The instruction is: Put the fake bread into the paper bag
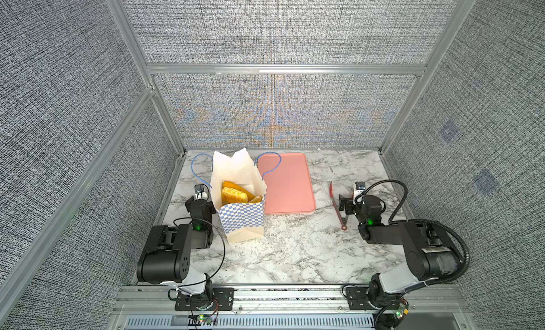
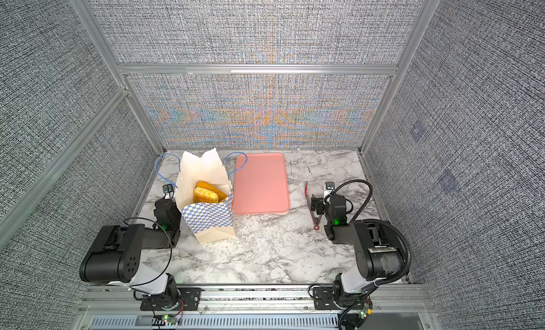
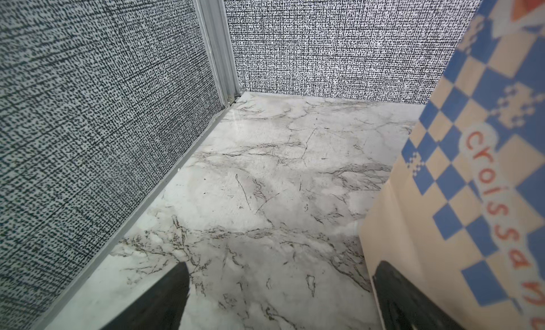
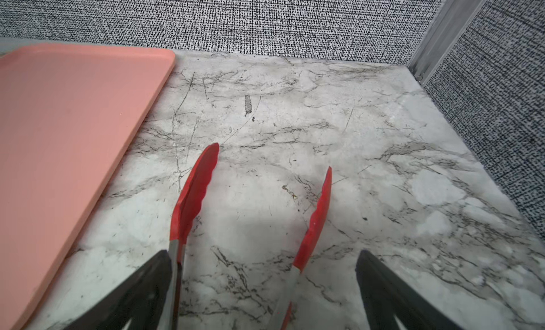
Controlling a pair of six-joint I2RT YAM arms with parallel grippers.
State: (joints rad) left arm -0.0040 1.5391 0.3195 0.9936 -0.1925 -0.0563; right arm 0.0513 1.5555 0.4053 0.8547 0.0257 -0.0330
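One paper bag (image 1: 241,222) stood upright toward the back left corner of the tabletop (image 1: 295,249). Three pieces of bread (image 1: 234,195) showed inside its mouth; whether more lay deeper could not be told. One pink tray (image 1: 287,184) lay along the back edge, just beside the bag. One pair of red tongs (image 1: 336,201) lay nearer the right edge. The left gripper (image 3: 283,265) was spread wide beside the bag, grasping nothing. The right gripper (image 4: 262,252) had its fingers parted too, straddling the tongs without clamping them.

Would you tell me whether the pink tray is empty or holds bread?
Empty: the pink tray is bare; the fake bread sits inside the paper bag.
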